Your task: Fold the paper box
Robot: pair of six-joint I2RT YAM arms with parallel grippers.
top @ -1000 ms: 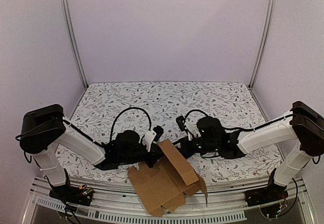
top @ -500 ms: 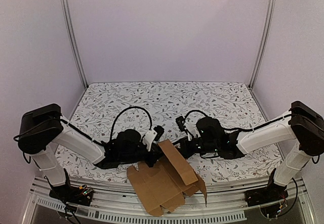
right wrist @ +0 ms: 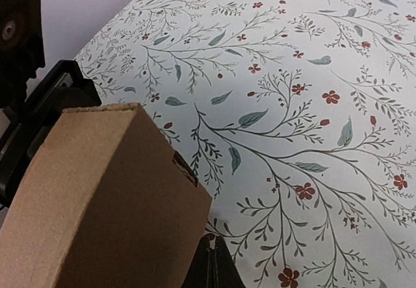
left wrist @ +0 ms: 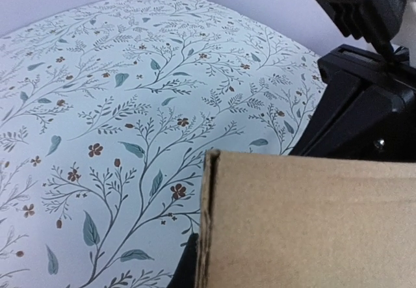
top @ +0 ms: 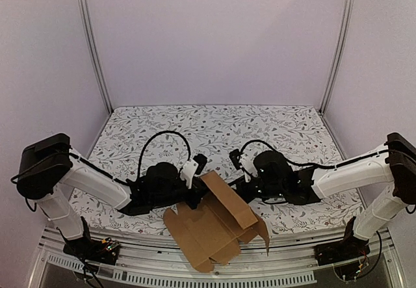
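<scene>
mid-fold: paper box (top: 211,226) sits bottom centre of the top view, one panel raised between left gripper (top: 194,196) and right gripper (top: 239,185), clamp state of either unclear; next move likely needs both pushing that panel over its crease.

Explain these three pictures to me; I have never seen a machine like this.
These are two robot arms bolted at the table's near edge, each ending in a two-finger gripper. The wide picture comes from a fixed camera above and behind them and shows the left gripper and the right gripper. The other two pictures come from a camera on each wrist. On the floral tablecloth lies a half-folded brown paper box, reaching over the near edge. Both grippers meet at its raised flap. Whether the fingers clamp it is hidden.
</scene>
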